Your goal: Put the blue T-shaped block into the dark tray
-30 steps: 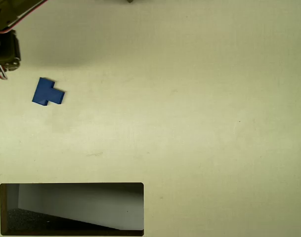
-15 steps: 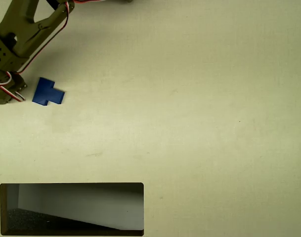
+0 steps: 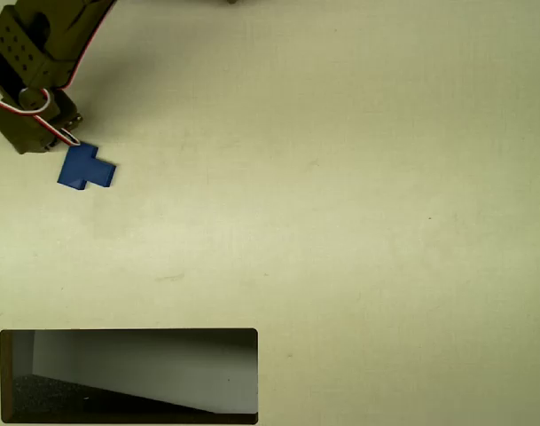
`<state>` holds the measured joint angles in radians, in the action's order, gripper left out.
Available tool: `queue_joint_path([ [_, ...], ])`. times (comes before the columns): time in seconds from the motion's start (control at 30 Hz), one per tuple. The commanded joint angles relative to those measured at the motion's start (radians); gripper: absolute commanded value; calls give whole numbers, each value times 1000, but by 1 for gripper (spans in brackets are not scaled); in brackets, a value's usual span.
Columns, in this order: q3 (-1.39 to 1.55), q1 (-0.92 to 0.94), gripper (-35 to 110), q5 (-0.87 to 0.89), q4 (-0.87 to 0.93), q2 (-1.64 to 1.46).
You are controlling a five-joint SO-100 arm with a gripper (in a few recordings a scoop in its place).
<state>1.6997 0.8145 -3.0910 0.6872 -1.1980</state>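
Overhead view: olive arm (image 3: 35, 67) is reaching in from the upper-left corner, its gripper end overlapping the blue T-shaped block's (image 3: 83, 167) upper edge; jaw opening cannot be determined. Dark tray (image 3: 128, 335) is lying well below the block.

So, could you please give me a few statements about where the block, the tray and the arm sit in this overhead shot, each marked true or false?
1. The blue T-shaped block lies on the table, outside the dark tray. True.
2. The tray sits at the top right of the overhead view. False: it is at the bottom left.
3. The arm is at the top left, just above the block. True.
4. The block's stem points left in the picture. False: it points right.
5. The tray holds a second block. False: no block is seen in it.
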Motion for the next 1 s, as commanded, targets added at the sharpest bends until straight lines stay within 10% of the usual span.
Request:
queue_joint_path([
  [0.0, 44, -44, 0, -448, -20, -66],
  [0.97, -129, -502, 0, 249, -178, 138],
])
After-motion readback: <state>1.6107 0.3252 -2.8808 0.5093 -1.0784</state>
